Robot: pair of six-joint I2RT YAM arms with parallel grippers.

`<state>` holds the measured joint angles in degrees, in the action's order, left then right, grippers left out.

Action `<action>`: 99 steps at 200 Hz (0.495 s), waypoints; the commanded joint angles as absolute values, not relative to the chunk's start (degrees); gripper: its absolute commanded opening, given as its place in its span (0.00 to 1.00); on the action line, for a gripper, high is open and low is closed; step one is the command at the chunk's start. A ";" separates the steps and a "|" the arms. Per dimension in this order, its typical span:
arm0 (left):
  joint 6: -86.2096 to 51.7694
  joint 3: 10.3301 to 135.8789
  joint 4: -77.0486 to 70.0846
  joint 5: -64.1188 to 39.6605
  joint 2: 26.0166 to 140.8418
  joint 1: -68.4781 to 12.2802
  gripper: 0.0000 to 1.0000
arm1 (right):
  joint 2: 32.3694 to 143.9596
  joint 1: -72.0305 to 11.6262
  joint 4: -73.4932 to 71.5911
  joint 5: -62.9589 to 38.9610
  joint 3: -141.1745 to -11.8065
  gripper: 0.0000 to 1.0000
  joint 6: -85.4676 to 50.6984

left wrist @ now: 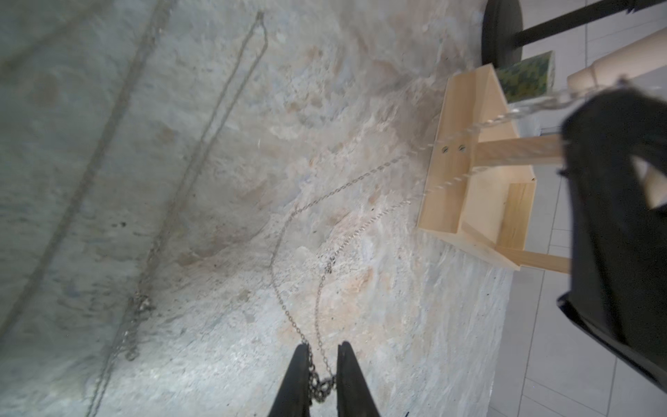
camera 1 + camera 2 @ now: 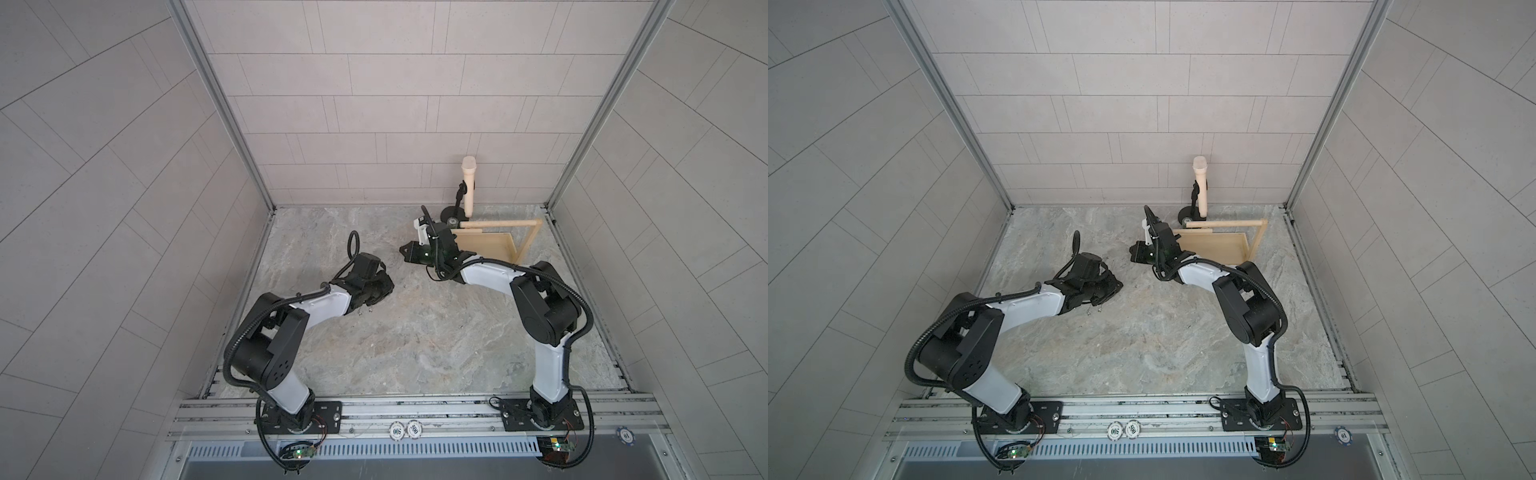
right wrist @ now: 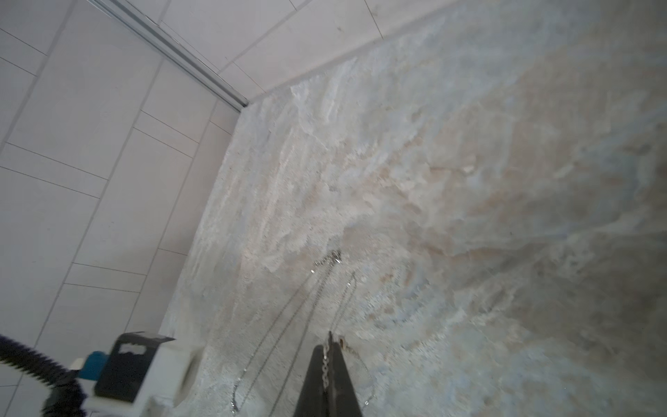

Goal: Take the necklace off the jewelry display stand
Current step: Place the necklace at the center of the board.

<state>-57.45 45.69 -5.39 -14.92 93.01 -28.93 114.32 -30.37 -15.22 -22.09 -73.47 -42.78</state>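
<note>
The necklace (image 1: pixel 320 388) is a thin silver chain. A bunch of it sits between the fingers of my left gripper (image 1: pixel 323 348), which is slightly open around it low over the floor. From there two strands run across the floor, past the tray of the pale wooden jewelry display stand (image 1: pixel 454 173), up to the right gripper's black body (image 1: pixel 610 216). My right gripper (image 3: pixel 329 344) is shut on the chain (image 3: pixel 326 364), just left of the stand's dowel (image 2: pixel 494 225). Whether the chain still touches the dowel I cannot tell. In both top views the chain is too fine to make out.
A black round-based stand with a cream microphone (image 2: pixel 468 183) is at the back wall behind the display stand (image 2: pixel 1219 246). The left gripper (image 2: pixel 388 286) and right gripper (image 2: pixel 402 250) are close together mid-floor. Poker chips (image 2: pixel 405 429) lie on the front rail.
</note>
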 commanded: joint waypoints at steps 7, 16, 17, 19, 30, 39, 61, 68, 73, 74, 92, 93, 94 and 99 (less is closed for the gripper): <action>-55.72 43.75 -4.22 -12.06 93.78 -30.26 0.00 | 114.87 -30.63 -15.32 -22.13 -71.42 0.00 -42.28; -55.81 43.11 -4.18 -11.86 93.69 -30.39 0.00 | 114.84 -30.71 -14.31 -21.66 -71.20 0.00 -41.98; -55.81 43.05 -4.20 -11.82 93.69 -30.35 0.00 | 114.86 -30.74 -14.23 -21.60 -71.15 0.00 -41.91; -55.81 42.84 -4.17 -11.74 93.69 -30.37 0.00 | 114.87 -30.76 -14.15 -21.55 -71.07 0.00 -41.92; -55.90 42.12 -3.98 -11.55 93.47 -30.51 0.00 | 114.85 -30.84 -13.69 -21.15 -70.46 0.00 -41.66; -55.75 41.68 -3.66 -11.31 93.27 -30.76 0.00 | 114.92 -30.94 -13.54 -20.79 -69.95 0.00 -41.65; -54.63 41.22 -1.45 -10.46 92.81 -31.30 0.00 | 115.05 -31.33 -13.80 -20.23 -68.78 0.00 -41.61; -54.51 40.96 -1.12 -10.47 92.81 -31.46 0.00 | 115.21 -31.49 -13.70 -19.94 -68.57 0.00 -41.44; -54.42 40.75 -0.95 -10.51 92.81 -31.64 0.00 | 115.16 -31.62 -13.43 -19.67 -68.43 0.00 -41.27; -54.41 40.68 -0.96 -10.53 92.81 -31.73 0.00 | 115.19 -31.63 -13.35 -19.64 -68.40 0.00 -41.25; -54.11 40.03 -0.25 -10.28 92.57 -32.32 0.00 | 115.01 -31.90 -13.05 -18.92 -67.80 0.00 -40.91; -54.08 40.01 -0.26 -10.28 92.56 -32.33 0.00 | 114.98 -31.90 -13.07 -18.91 -67.74 0.00 -40.89; -54.02 39.96 -0.17 -10.28 92.55 -32.34 0.00 | 115.02 -31.90 -13.04 -18.86 -67.71 0.00 -40.88; -53.92 39.86 -0.10 -10.16 92.52 -32.50 0.00 | 114.88 -31.88 -13.16 -18.74 -67.51 0.00 -40.99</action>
